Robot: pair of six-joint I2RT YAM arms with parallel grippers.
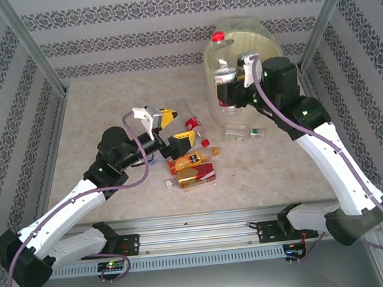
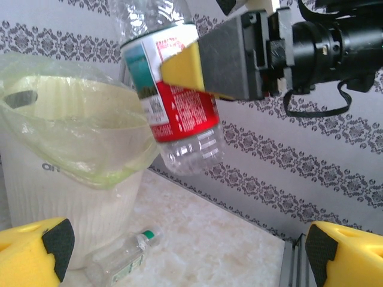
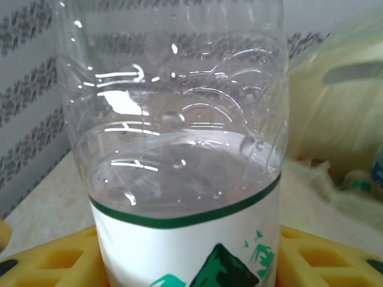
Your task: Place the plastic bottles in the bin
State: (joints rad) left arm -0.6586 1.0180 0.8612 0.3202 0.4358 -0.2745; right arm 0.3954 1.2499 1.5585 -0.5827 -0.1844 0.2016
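My right gripper (image 1: 233,79) is shut on a large clear plastic bottle (image 1: 226,95) with a red cap and a red and white label. It holds the bottle upright in the air, just in front of the cream bin (image 1: 266,36). In the right wrist view the bottle (image 3: 179,149) sits between my yellow fingers (image 3: 48,263), and the bin (image 3: 341,107) lies behind it to the right. My left gripper (image 1: 175,127) stands open over the middle of the table, above several small bottles (image 1: 192,161). In the left wrist view the held bottle (image 2: 179,113) hangs beside the bag-lined bin (image 2: 42,197).
A small clear bottle with a green cap (image 1: 242,135) (image 2: 122,258) lies on the table by the foot of the bin. Two orange bottles (image 1: 196,177) and a red-capped one (image 1: 193,124) lie near my left gripper. Patterned walls and metal posts enclose the table.
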